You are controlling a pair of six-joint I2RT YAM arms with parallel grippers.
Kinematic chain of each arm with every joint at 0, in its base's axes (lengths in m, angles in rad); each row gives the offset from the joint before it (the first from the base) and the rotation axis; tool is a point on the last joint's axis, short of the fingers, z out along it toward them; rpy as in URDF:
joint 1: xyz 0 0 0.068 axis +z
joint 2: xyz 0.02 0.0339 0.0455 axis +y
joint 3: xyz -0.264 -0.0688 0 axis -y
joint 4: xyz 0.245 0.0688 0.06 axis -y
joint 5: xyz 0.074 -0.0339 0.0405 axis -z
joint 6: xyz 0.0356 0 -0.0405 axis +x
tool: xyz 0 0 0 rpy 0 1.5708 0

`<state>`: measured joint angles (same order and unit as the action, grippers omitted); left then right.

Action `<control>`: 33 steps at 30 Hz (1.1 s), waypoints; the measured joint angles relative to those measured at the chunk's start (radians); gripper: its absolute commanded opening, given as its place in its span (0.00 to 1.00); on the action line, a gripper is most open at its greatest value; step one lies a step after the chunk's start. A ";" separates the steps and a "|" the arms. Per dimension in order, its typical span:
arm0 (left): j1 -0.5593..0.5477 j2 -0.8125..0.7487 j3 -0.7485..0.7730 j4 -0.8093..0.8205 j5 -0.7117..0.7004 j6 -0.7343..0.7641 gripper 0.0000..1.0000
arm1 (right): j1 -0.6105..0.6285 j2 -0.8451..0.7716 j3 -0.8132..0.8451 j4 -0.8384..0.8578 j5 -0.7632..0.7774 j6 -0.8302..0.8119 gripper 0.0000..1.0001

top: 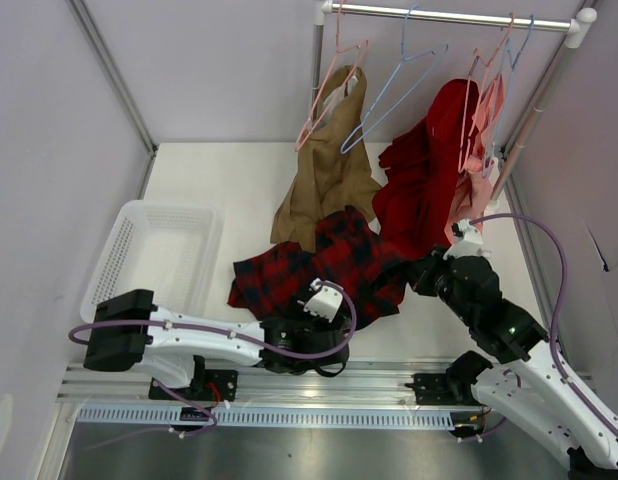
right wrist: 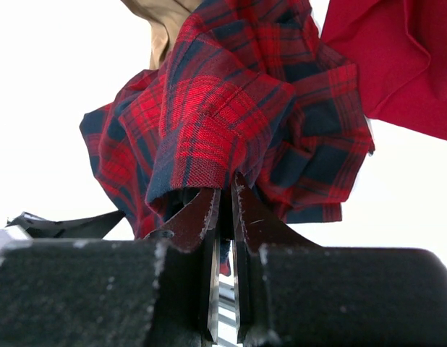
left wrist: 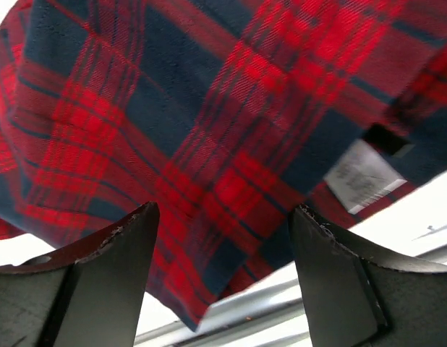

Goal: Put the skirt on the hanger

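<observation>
Two reaches, low and forward: left gripper (left wrist: 223, 211) wide open at the skirt (top: 334, 255), right gripper (right wrist: 226, 189) tight on a fold.

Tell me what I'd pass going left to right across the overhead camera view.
White basket → plaid skirt → red garment. The tan garment shares the skirt's span across the view, so I've left it out.

Can't read print on skirt (left wrist: 231, 144) label (left wrist: 362, 177). Can't see skirt past left wrist view's 12, 3, 9 o'clock edges. Can spot right pincer (right wrist: 227, 182) from top.
</observation>
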<state>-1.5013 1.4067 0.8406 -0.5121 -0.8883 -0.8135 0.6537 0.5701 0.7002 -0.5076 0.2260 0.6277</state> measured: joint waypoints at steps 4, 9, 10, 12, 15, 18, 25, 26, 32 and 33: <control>0.012 0.024 0.003 -0.022 -0.014 -0.008 0.76 | 0.000 -0.004 0.022 -0.018 -0.004 0.000 0.00; 0.014 0.022 0.003 -0.022 -0.018 -0.008 0.76 | 0.002 -0.004 0.050 -0.038 -0.006 0.000 0.00; 0.014 0.022 0.003 -0.024 -0.018 -0.010 0.76 | 0.003 -0.004 0.054 -0.042 -0.006 0.000 0.00; 0.016 0.023 0.003 -0.034 -0.018 -0.025 0.77 | 0.004 -0.004 0.060 -0.047 -0.006 0.000 0.00; 0.030 0.026 -0.001 -0.070 -0.019 -0.071 0.77 | 0.004 -0.004 0.069 -0.058 -0.006 0.000 0.00; 0.062 0.009 -0.036 -0.090 -0.018 -0.113 0.75 | 0.005 -0.004 0.088 -0.076 -0.005 -0.002 0.00; 0.179 -0.139 -0.127 -0.132 -0.005 -0.158 0.59 | 0.005 -0.005 0.132 -0.117 -0.001 -0.019 0.00; 0.193 -0.154 -0.128 -0.132 0.002 -0.159 0.56 | 0.005 -0.007 0.133 -0.120 -0.001 -0.020 0.00; 0.277 -0.251 -0.163 -0.096 0.064 -0.150 0.22 | -0.014 -0.016 0.142 -0.148 -0.021 -0.035 0.00; 0.301 -0.274 -0.170 -0.088 0.084 -0.144 0.14 | -0.023 -0.015 0.144 -0.151 -0.029 -0.038 0.00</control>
<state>-1.2003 1.1324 0.6704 -0.5999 -0.8043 -0.9577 0.6312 0.5552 0.8440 -0.6586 0.1974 0.5896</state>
